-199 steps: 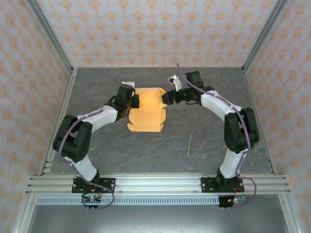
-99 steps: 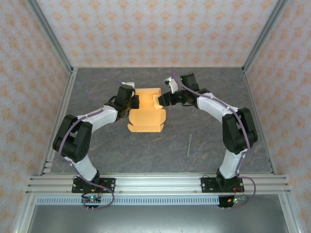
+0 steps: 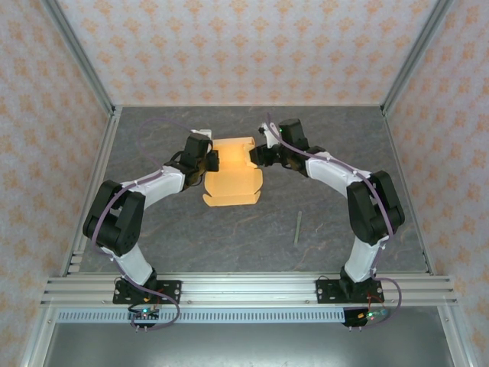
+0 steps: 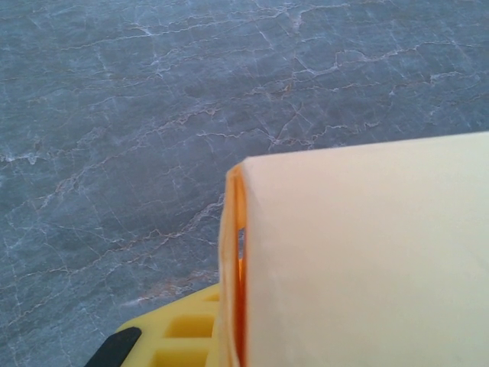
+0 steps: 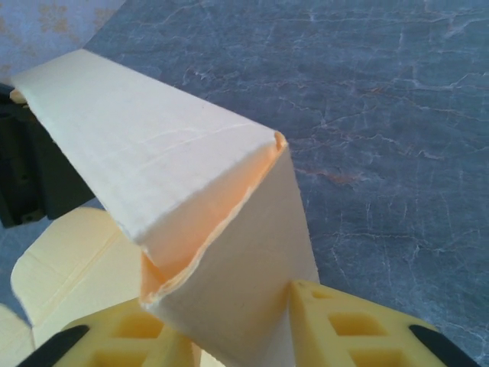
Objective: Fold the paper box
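- One paper box (image 3: pixel 231 177), tan card and partly folded, lies on the grey marbled table (image 3: pixel 229 237) just beyond its middle, between the two grippers.
- The box's near part lies flat. At its far end, two side walls are raised.
- The left gripper (image 3: pixel 213 160) sits at the box's left wall. In the left wrist view, one yellow finger (image 4: pixel 179 336) lies against a doubled edge of card (image 4: pixel 367 260). The second finger is hidden behind the card, so it cannot be told whether the jaws are clamped.
- The right gripper (image 3: pixel 257 155) sits at the box's far right corner. In the right wrist view, its two yellow fingers (image 5: pixel 348 329) stand on either side of a folded, wedge-shaped flap (image 5: pixel 153 145). The jaws are closing but are not yet clamped onto the card.
- One thin greenish stick (image 3: pixel 297 228) lies on the table to the right, well apart from the box and both grippers.
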Action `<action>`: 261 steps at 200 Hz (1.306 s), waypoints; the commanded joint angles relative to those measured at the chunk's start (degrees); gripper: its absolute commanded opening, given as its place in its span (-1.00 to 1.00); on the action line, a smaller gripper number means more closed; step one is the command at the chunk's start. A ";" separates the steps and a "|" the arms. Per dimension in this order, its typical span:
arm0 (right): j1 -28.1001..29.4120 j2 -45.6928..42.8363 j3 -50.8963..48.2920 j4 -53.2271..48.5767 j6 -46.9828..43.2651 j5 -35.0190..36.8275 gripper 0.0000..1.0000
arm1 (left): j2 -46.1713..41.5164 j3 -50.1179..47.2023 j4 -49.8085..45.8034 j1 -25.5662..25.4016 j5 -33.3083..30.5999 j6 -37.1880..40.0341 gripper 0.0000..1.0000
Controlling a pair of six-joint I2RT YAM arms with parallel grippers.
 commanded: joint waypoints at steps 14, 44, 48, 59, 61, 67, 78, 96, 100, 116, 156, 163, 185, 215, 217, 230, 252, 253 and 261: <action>1.51 -2.14 -1.17 5.50 2.26 10.87 -0.44 | -2.64 1.30 -0.60 -0.74 1.48 -0.34 -1.00; 4.27 -1.86 -0.37 4.23 2.43 20.89 -0.49 | -1.99 2.11 -1.39 -1.01 1.44 -0.77 -1.00; 4.69 -1.79 -0.19 3.82 2.30 22.19 -0.50 | -1.89 2.18 -1.42 -1.04 1.47 -0.85 -1.00; 5.86 -1.65 0.25 2.95 2.61 26.08 -0.51 | -1.79 2.32 -1.45 -1.11 1.43 -1.03 -1.00; 6.09 -1.64 0.34 2.74 2.67 26.77 -0.51 | -1.74 2.35 -1.48 -1.04 1.45 -1.04 -1.00; 6.72 -1.51 0.54 2.26 2.77 28.74 -0.53 | -1.64 2.45 -1.49 -1.19 1.38 -1.13 -1.00; 7.98 -1.25 1.22 1.16 3.63 33.90 -0.56 | -1.47 2.71 -1.78 -1.28 1.26 -1.16 -1.00; 9.75 -0.21 2.95 -1.47 5.52 41.53 -0.60 | -1.27 2.95 -1.92 -1.37 1.17 -1.55 -1.00; 10.07 0.11 3.46 -2.10 5.87 43.00 -0.61 | -1.29 2.98 -1.92 -1.37 1.30 -1.65 -1.00; 11.93 1.75 5.76 -4.97 7.11 49.82 -0.59 | -1.28 3.15 -2.01 -1.55 1.23 -1.99 -1.00; 16.12 4.63 9.64 -8.80 8.77 63.40 -0.68 | -1.17 3.59 -2.97 -1.69 0.32 -2.71 -1.00; 16.57 4.84 10.14 -9.28 9.05 64.81 -0.68 | -1.26 3.60 -3.15 -1.70 0.06 -2.97 -1.00; 17.84 5.99 12.26 -11.21 9.35 69.08 -0.72 | -1.22 3.85 -3.57 -1.76 -0.40 -3.31 -1.00; 18.14 6.81 13.13 -12.89 9.66 73.11 -0.73 | -1.30 3.95 -4.19 -1.72 -1.27 -3.55 -1.00; 18.14 6.87 13.16 -13.01 9.65 73.38 -0.73 | -1.26 3.97 -4.20 -1.72 -1.35 -3.54 -1.00; 18.14 7.55 13.61 -13.92 9.77 74.60 -0.74 | -1.38 3.87 -4.21 -1.76 -1.39 -3.62 -1.00; 18.15 8.43 14.47 -14.80 9.89 75.59 -0.73 | -1.43 3.86 -4.24 -1.71 -1.21 -3.69 -1.00; 18.15 8.45 14.49 -14.82 9.91 75.55 -0.73 | -1.43 3.86 -4.23 -1.72 -1.21 -3.69 -1.00; 18.15 8.46 14.41 -14.65 9.79 75.12 -0.73 | -1.52 3.78 -4.21 -1.72 -1.12 -3.69 -1.00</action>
